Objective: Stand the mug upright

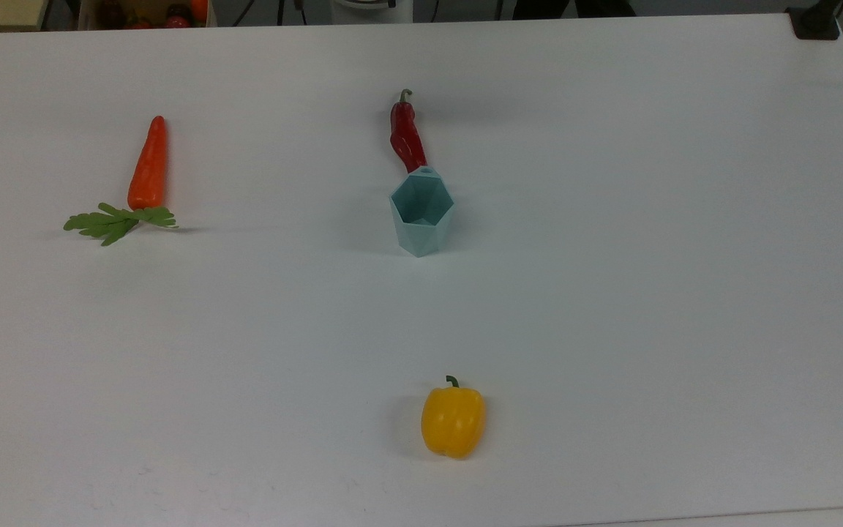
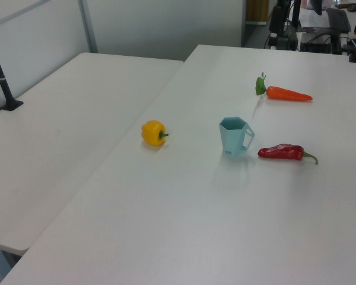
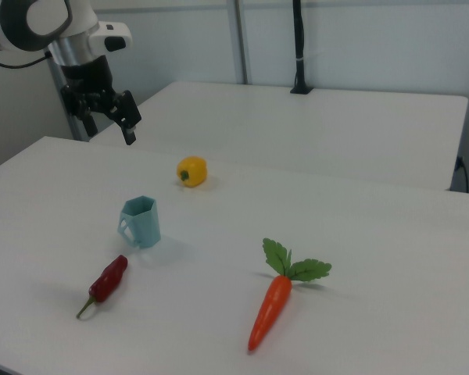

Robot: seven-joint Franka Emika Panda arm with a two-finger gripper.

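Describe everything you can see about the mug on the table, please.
The mug is small, pale blue-teal and matte, with flat facets, a hexagonal rim and an angular handle. It stands upright and empty on the white table, narrowing toward its base. The handle faces the red chili, which lies close beside it. Nothing grips it.

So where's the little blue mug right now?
The mug stands upright near the middle of the white table in the top view, just below the red chili, with the yellow pepper farther down.

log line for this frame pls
mug: upright on table, untouched | gripper: open, raised, away from mug | red chili beside handle
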